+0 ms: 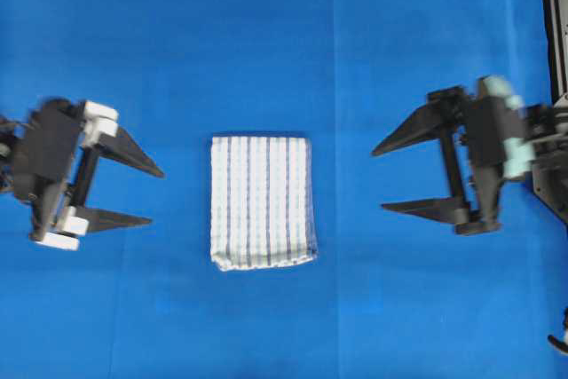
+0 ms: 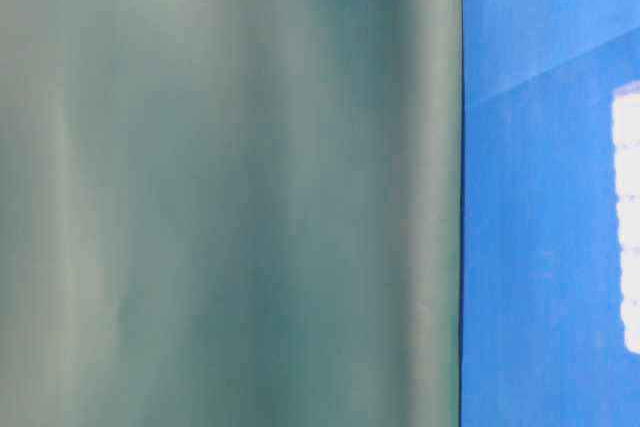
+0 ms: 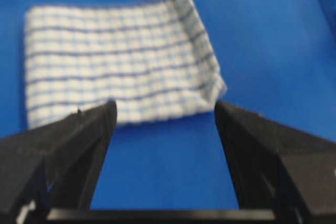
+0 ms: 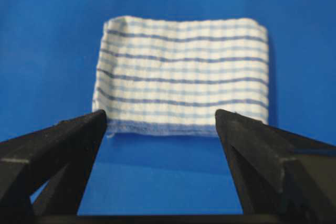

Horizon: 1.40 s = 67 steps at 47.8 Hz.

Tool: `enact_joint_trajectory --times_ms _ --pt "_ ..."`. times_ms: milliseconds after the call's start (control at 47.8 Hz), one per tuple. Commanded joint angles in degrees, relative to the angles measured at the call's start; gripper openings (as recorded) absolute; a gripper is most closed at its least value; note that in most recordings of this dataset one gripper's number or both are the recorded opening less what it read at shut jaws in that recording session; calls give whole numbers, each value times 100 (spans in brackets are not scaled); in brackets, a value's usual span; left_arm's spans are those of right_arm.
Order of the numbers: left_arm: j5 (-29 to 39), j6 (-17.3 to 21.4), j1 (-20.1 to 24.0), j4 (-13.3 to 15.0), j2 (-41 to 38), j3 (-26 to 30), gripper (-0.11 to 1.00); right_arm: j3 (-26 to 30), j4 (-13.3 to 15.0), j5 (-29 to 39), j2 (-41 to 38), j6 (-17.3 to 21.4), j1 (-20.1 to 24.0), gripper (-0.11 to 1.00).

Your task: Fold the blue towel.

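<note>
The blue towel (image 1: 263,202), white with thin dark-blue and pale-blue stripes, lies folded into a small rectangle in the middle of the blue cover. It also shows in the left wrist view (image 3: 118,66), the right wrist view (image 4: 184,74) and at the right edge of the table-level view (image 2: 627,217). My left gripper (image 1: 156,194) hangs open to the left of it, well apart, with nothing between its fingers (image 3: 86,129). To the right my right gripper (image 1: 379,180) stands wide open, also apart from the cloth and empty.
The plain blue table covering (image 1: 266,42) spans the whole surface. A black frame part (image 1: 552,15) runs down the far right edge. A blurred grey-green surface (image 2: 230,187) fills most of the table-level view.
</note>
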State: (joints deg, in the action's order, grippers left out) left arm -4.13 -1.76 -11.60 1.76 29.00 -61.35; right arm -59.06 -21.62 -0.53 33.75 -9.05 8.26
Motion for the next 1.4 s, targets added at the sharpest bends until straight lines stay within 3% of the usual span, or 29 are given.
enact_joint_trajectory --times_ms 0,314,628,879,1381 --pt "-141 9 141 -18 545 -202 70 -114 97 105 475 -9 -105 90" --pt "-88 26 659 -26 2443 -1213 69 -1055 352 404 1811 -18 -738 90" --pt "448 26 721 -26 3735 -1872 69 -1881 352 -18 2382 0 -791 90" --pt "439 26 721 -26 3999 -2013 69 -2118 334 -562 2153 26 -791 89" --pt "439 26 721 -26 3999 -2013 69 -2118 325 -562 2127 26 -791 89"
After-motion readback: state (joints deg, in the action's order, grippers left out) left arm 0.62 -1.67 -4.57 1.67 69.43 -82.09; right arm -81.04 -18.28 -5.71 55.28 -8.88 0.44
